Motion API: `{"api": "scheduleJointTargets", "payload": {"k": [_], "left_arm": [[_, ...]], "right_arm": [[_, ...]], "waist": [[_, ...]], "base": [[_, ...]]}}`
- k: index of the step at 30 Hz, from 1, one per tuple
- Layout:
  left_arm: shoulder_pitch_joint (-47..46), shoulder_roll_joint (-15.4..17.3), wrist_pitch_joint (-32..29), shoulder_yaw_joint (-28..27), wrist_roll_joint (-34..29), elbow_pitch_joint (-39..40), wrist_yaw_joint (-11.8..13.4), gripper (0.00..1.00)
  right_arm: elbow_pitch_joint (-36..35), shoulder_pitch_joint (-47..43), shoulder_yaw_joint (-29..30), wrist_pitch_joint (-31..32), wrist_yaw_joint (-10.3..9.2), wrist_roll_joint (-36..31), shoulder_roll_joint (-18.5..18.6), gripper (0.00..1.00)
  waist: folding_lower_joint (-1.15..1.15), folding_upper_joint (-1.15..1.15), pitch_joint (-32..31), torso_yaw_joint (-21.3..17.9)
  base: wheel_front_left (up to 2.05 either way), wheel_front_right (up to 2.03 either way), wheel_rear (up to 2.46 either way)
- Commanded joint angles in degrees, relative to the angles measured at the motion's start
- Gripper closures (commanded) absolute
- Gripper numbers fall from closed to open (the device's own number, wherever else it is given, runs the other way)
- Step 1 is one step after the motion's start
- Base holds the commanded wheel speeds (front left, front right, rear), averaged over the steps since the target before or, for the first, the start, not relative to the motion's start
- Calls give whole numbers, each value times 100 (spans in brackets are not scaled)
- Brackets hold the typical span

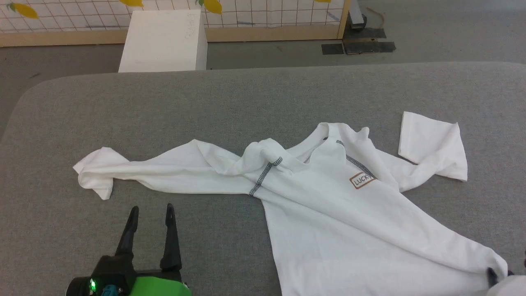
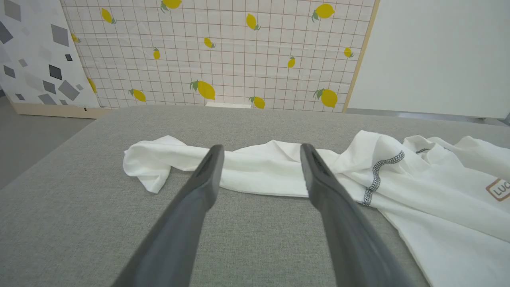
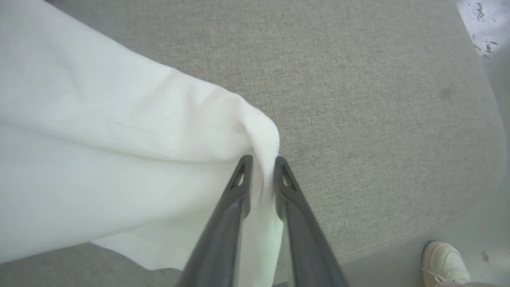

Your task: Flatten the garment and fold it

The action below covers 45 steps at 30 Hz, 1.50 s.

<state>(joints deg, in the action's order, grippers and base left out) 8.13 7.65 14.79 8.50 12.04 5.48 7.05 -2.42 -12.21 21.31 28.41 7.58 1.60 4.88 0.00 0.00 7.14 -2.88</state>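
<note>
Right wrist view: right gripper (image 3: pixel 263 159) releases shirt (image 3: pixel 119 139) corner.
Let it go, away from the spread left gripper (image 1: pixel 151 208).

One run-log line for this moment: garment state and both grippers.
garment: crumpled, unfolded on table | left gripper: open, empty, over table | right gripper: opening, releasing garment corner | fold: not started

Grey fabric worktop (image 1: pixel 246 94) across the middle; white box (image 1: pixel 164 41) upper left, lemon-print grid panel (image 1: pixel 267 16) behind it; pale shoe (image 3: pixel 444 261) lower right in the right wrist view.
</note>
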Motion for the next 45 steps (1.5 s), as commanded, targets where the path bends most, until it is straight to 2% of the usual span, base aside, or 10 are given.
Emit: {"api": "scheduleJointTargets", "payload": {"k": [1, 6, 9, 12, 17, 22, 28, 34, 39, 45], "left_arm": [[-64, 35, 17, 4, -28, -23, -38, 0], [-59, 75, -52, 8, -45, 7, 3, 0], [-55, 79, -81, 17, -60, 79, 44, 0], [-30, 65, -79, 29, -68, 132, 81, 0], [75, 28, -67, 95, -58, 54, 103, 0], [147, 28, -248, 219, -13, -39, 45, 0], [-38, 208, -1081, 492, -84, 128, -121, 0], [-599, 428, -2813, 1049, -35, 583, -603, 0], [-1096, 263, -3795, 1550, 60, 656, -874, 0], [-1327, -101, -4536, 2105, 74, 57, -895, 0]], "right_arm": [[14, 184, -71, -113, -9, 46, -52, 0], [-517, 597, 128, -811, -9, 49, -151, 0], [-958, 828, 232, -1630, -9, 63, -189, 0], [-1115, 888, 182, -2399, -9, 335, -197, 0], [-707, 618, -36, -3218, -9, 919, -199, 0], [-193, 376, -343, -3569, -9, 1195, -199, 0], [-31, 401, -441, -3694, -9, 1171, -200, 0], [-22, 481, -408, -3701, -9, 1125, -200, 0], [62, 579, -450, -3739, -9, 1161, -200, 0], [155, 787, -500, -3796, -9, 1170, -200, 0]], "waist": [[0, 0, -6, 10], [0, 0, 20, 28], [0, 0, 46, 38], [0, 0, 54, 50], [0, 0, 11, 47], [0, 0, -29, 35], [0, 0, -24, 21], [0, 0, 98, 91], [0, 0, 260, 147], [0, 0, 481, 128]], "base": [[0, 0, 0], [0, 0, 0], [0, 0, 0], [0, 0, 0], [0, 0, 0], [0, 0, 0], [0, 0, 0], [0, 0, 0], [0, 0, 0], [0, 0, 0]]}}
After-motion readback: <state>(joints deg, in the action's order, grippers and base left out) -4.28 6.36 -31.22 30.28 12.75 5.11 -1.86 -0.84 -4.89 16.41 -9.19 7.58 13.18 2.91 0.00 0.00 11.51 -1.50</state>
